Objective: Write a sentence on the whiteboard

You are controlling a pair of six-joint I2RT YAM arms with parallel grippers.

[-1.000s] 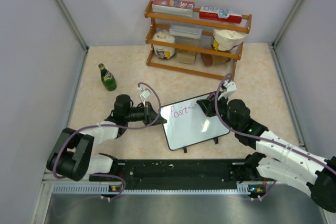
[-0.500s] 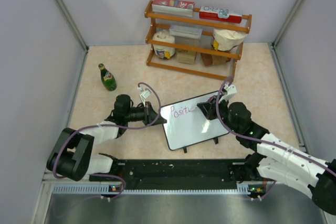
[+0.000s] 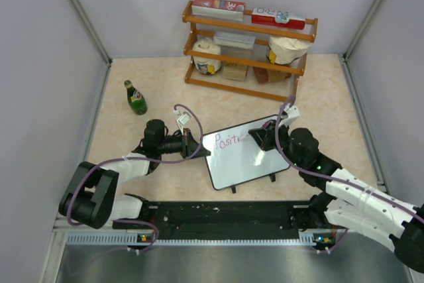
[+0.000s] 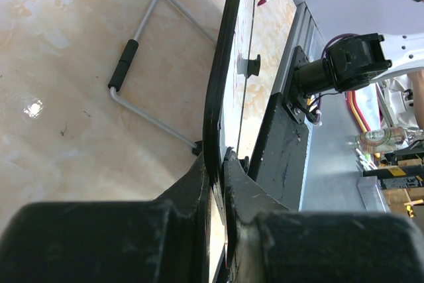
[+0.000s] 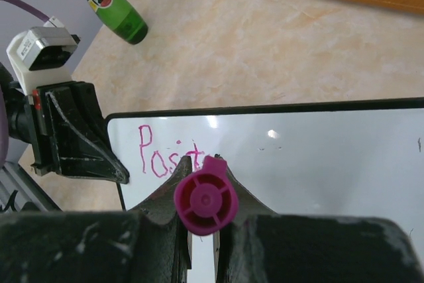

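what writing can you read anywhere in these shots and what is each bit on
"Positi": pink handwriting on the small white black-framed whiteboard; the tip of the pink marker is just after it.
Green glass bottle: the label is too small to read.
Red and white boxes on top of the wooden shelf: the print is too blurred to read.

Table [image 3: 165, 91]: beige marbled top, three items standing on it.
Wooden rack [image 3: 245, 62] at the far edge, right of centre; green bottle [image 3: 136, 97] upright at far left, well apart from the rack; whiteboard [image 3: 245, 160] near the middle, propped on its wire stand [image 4: 142, 64]. Black rail [image 3: 225, 213] runs along the near edge.
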